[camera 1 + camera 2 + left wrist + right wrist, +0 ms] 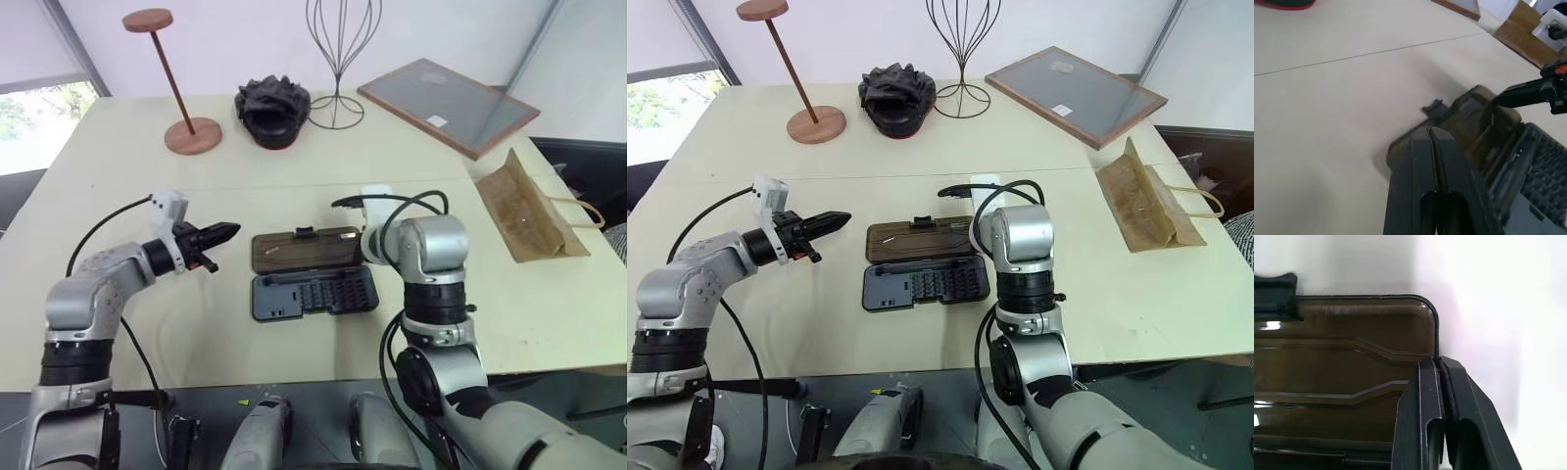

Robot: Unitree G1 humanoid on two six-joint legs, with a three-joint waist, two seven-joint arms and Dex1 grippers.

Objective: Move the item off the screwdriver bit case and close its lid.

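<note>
right gripper (1439,363) has its 2 fingers pressed together at the right edge of the open lid (304,249), holding nothing. screwdriver bit case (313,292) lies just left; paper bag (529,211) sits off to its right on the table (147,323).

left gripper (231,232), fingers together and empty, hovers left of the lid.

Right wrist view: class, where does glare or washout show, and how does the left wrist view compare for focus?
Right wrist view: table beside the lid is washed out white; bright glints on the lid's left part. Left wrist view: left gripper looms dark and soft; lid blurred.
</note>
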